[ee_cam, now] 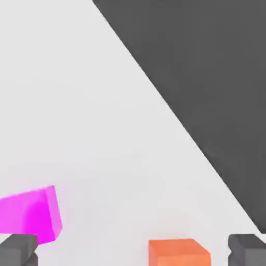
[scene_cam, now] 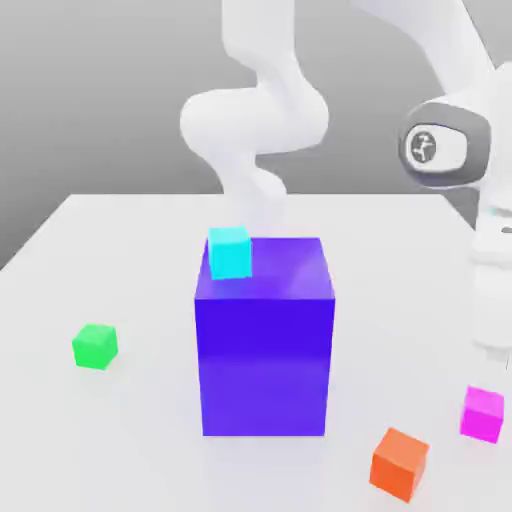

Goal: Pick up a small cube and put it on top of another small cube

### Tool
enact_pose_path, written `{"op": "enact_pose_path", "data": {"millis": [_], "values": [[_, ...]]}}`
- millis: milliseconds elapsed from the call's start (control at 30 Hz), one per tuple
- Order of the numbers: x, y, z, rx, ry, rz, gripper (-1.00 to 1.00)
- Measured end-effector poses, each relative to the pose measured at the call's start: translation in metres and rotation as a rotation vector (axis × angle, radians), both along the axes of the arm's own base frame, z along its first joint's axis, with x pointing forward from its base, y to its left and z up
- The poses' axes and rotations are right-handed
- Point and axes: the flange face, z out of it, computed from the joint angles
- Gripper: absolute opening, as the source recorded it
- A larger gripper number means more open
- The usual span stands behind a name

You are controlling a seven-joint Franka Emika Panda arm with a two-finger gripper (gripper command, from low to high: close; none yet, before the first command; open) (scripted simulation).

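Gripper (ee_cam: 132, 250) released, jaws wide, holding nothing. Magenta cube (scene_cam: 483, 412) sits at lower right of the exterior view, near the orange cube (scene_cam: 400, 463). In the hand view the magenta cube (ee_cam: 30, 215) lies off-centre by one fingertip (ee_cam: 18, 248); descending now risks clipping it or nudging the orange one.

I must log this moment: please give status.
Gripper open, holding nothing. Magenta cube on table, not gripped. Orange cube close beside it.

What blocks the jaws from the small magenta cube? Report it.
Nothing visible. The small magenta cube sits on the white table just off one open fingertip; the orange cube lies between the fingertips.
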Motion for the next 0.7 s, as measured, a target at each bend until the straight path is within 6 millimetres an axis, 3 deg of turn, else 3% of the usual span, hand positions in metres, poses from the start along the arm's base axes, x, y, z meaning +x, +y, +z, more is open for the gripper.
{"op": "enact_pose_path", "data": {"millis": [100, 233, 267, 500, 700], "values": [[-0.026, 0.017, -0.047, -0.012, 0.064, 0.09, 0.0], [-0.031, 0.02, -0.1, -0.013, 0.076, 0.106, 0.0], [-0.031, 0.019, -0.108, -0.014, 0.076, 0.107, -1.0], [-0.032, 0.019, -0.107, -0.014, 0.076, 0.107, -1.0], [-0.023, 0.015, -0.043, 0.0, 0.059, 0.081, -1.0]]}}
